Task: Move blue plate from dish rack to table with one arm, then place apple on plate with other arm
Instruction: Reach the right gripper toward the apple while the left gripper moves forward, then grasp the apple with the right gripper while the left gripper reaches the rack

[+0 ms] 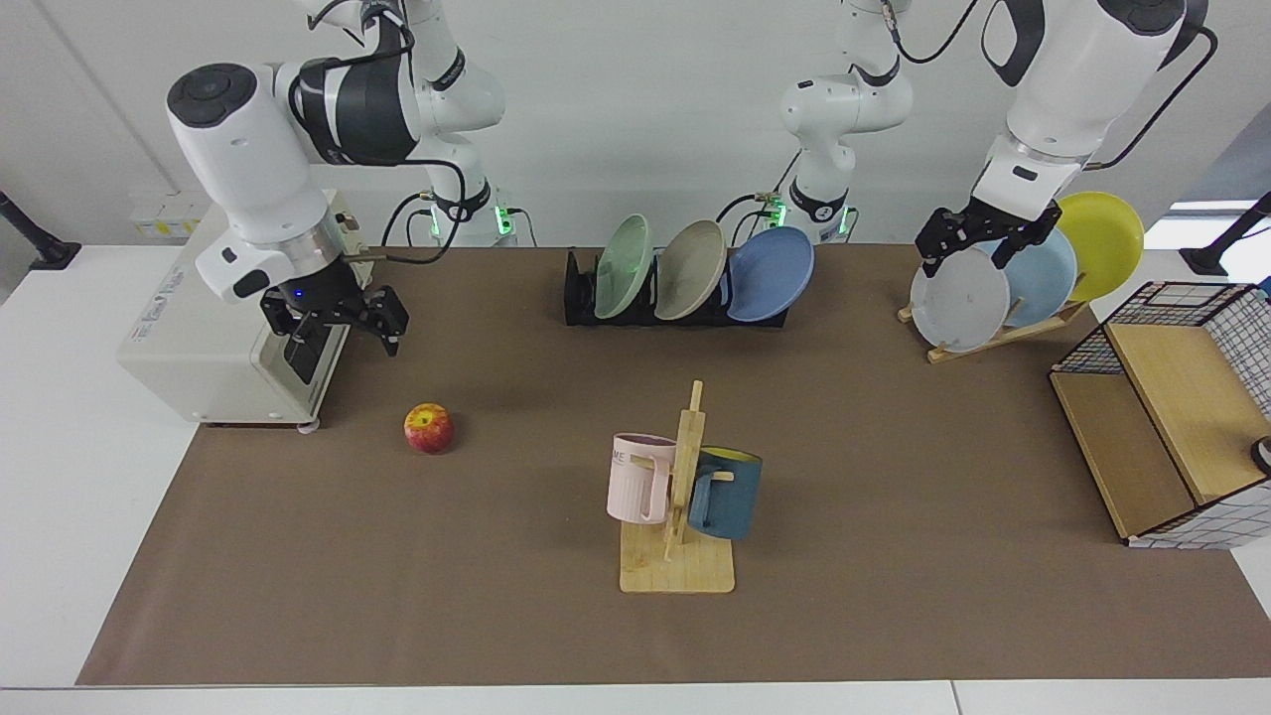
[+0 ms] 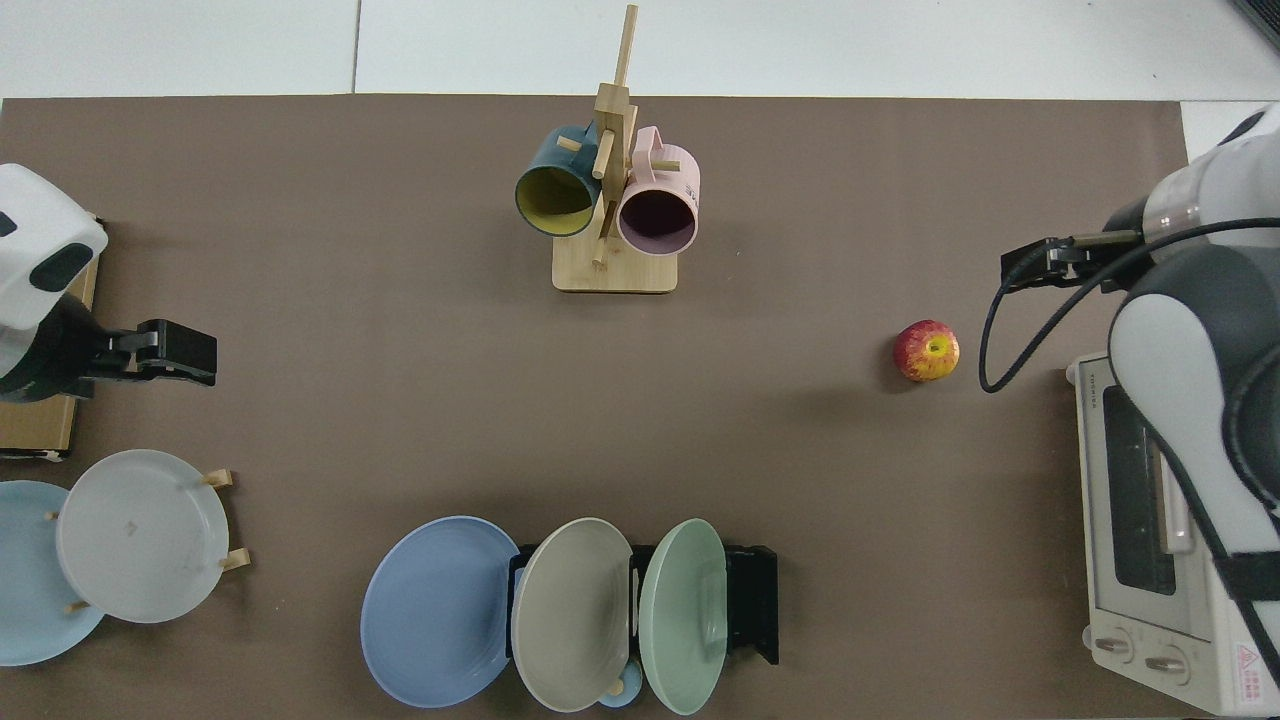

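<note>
The blue plate (image 1: 773, 273) (image 2: 435, 610) leans in the end slot of the black dish rack (image 1: 579, 298) (image 2: 755, 605), beside a beige and a green plate. The apple (image 1: 429, 428) (image 2: 927, 351) lies on the brown mat of the table (image 1: 894, 477). My right gripper (image 1: 335, 326) (image 2: 1045, 268) hangs open and empty in front of the toaster oven, above and behind the apple. Far from the rack, my left gripper (image 1: 976, 250) (image 2: 170, 352) hovers open and empty in front of the wooden plate stand.
A white toaster oven (image 1: 223, 328) stands at the mat's edge near the apple. A wooden mug tree (image 1: 680, 497) with two mugs stands mid-table. The slanted wooden stand (image 1: 993, 338) holds grey, pale blue and yellow plates. A wire basket (image 1: 1182, 417) sits beside it.
</note>
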